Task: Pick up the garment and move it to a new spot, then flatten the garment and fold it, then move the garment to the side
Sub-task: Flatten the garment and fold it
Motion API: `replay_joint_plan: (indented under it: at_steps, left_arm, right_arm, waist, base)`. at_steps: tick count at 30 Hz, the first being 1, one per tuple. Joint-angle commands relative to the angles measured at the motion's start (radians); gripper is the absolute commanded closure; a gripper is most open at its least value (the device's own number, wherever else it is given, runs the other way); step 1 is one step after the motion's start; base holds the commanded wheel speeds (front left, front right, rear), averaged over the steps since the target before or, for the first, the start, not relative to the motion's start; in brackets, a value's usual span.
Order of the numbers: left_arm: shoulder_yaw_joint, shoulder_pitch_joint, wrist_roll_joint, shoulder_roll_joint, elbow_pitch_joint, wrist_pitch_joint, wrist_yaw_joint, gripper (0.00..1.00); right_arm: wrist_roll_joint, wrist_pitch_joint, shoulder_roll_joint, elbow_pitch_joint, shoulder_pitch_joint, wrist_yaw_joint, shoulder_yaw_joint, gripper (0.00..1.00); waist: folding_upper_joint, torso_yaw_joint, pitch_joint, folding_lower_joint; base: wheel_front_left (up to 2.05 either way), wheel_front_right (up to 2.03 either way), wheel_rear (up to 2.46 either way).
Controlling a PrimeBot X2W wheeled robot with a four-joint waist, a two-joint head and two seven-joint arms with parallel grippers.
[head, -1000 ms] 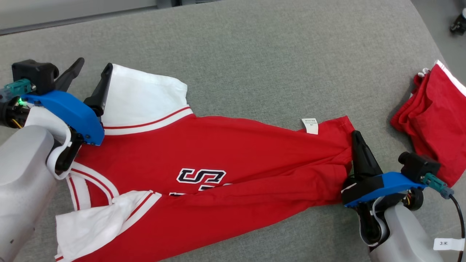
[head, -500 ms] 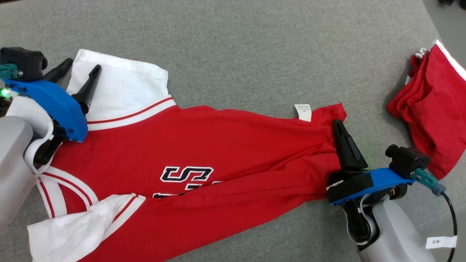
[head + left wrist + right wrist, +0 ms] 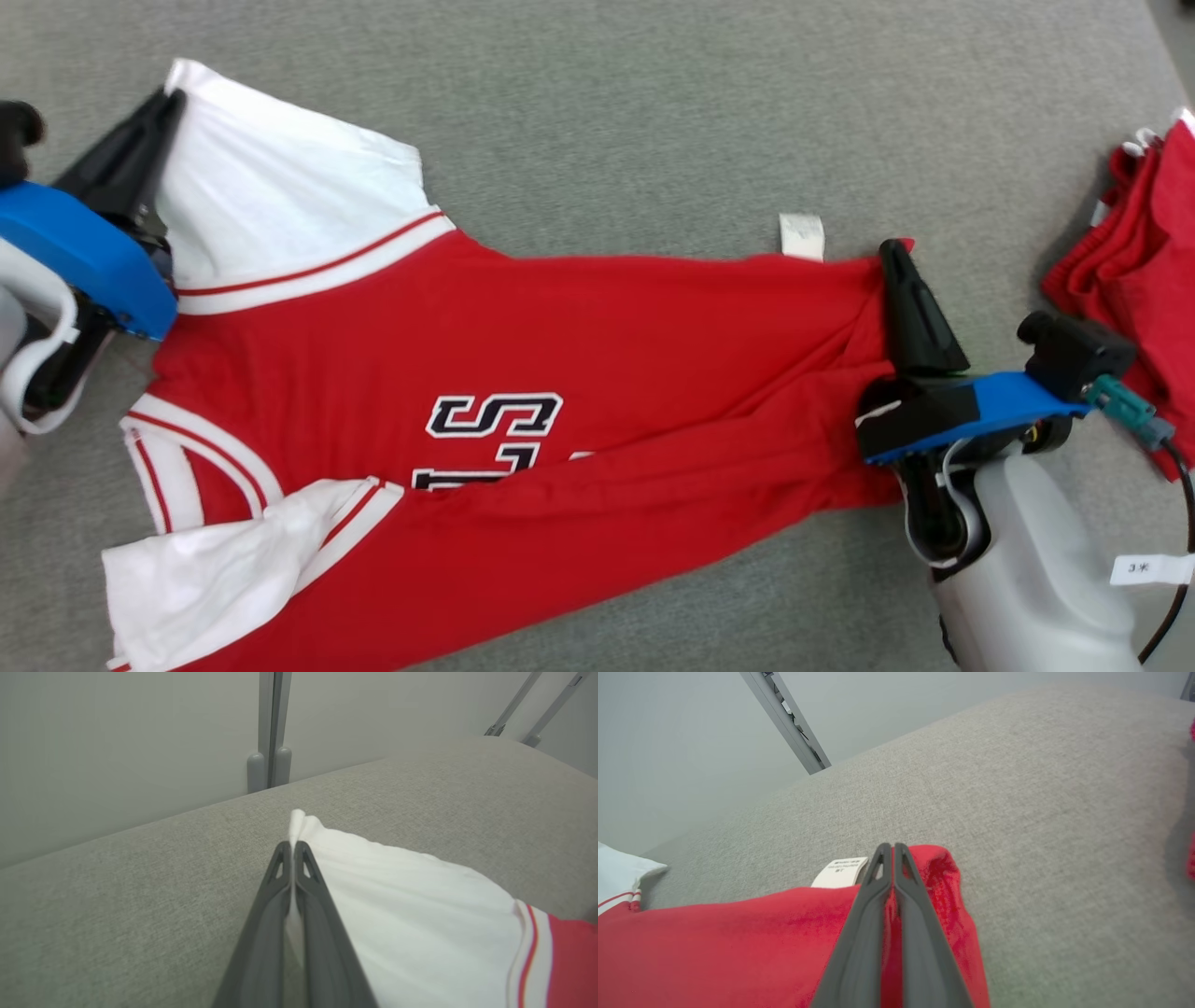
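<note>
Pinching the far corner of the white sleeve (image 3: 280, 177), the left claw (image 3: 164, 101) is now sitting fully closed, with a sliver of white cloth poking out between its dark fingers. A second ago this claw was gaping wide and straddling the sleeve's edge. The right claw (image 3: 898, 257) is staying clamped shut on the red hem corner beside the small white care label (image 3: 801, 235), as before. The red and white jersey (image 3: 579, 345) is lying face up on the grey cloth-covered counter (image 3: 653, 112), stretching between the two claws, with its lower half wrinkling and the near sleeve crumpling at the bottom left. With both ends gripped, the robot is probably preparing to lift the jersey or pull it taut. The head camera is framing things differently than earlier, cropping the other red garment (image 3: 1139, 261) at the right edge.
</note>
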Motion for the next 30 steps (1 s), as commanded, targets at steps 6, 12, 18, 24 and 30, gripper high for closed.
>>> replay_joint_plan:
  at_steps: [6, 12, 18, 24, 30]
  left_arm:
    - [0.020, -0.044, -0.017, 0.048, -0.060, -0.037, 0.002, 1.00]
    - [0.114, 0.001, 0.012, 0.044, -0.136, -0.040, 0.003, 1.00]
    - [0.218, 0.095, 0.049, 0.013, -0.215, -0.040, 0.003, 1.00]
    - [0.309, 0.202, 0.097, -0.014, -0.274, -0.040, 0.003, 1.00]
    - [0.453, 0.394, 0.156, -0.063, -0.357, -0.040, 0.003, 1.00]
  right_arm:
    - [-0.038, 0.000, -0.005, 0.056, -0.063, 0.000, -0.062, 1.00]
    - [-0.078, 0.000, -0.005, 0.092, -0.107, 0.000, -0.118, 1.00]
    - [-0.111, 0.000, -0.005, 0.159, -0.117, 0.000, -0.149, 1.00]
    - [-0.118, 0.000, -0.005, 0.177, -0.084, 0.000, -0.146, 1.00]
    - [-0.131, 0.000, -0.005, 0.132, 0.026, 0.000, -0.149, 1.00]
  waist:
    - [0.0000, 0.058, -0.017, 0.0000]
    - [0.0000, 0.107, -0.053, 0.0000]
    - [0.0000, 0.147, -0.099, 0.0000]
    - [0.0000, 0.164, -0.155, 0.0000]
    - [0.0000, 0.190, -0.244, 0.0000]
  base:
    - [0.00, 0.00, 0.00]
    - [0.00, 0.00, 0.00]
    - [0.00, 0.00, 0.00]
    - [0.00, 0.00, 0.00]
    - [0.00, 0.00, 0.00]
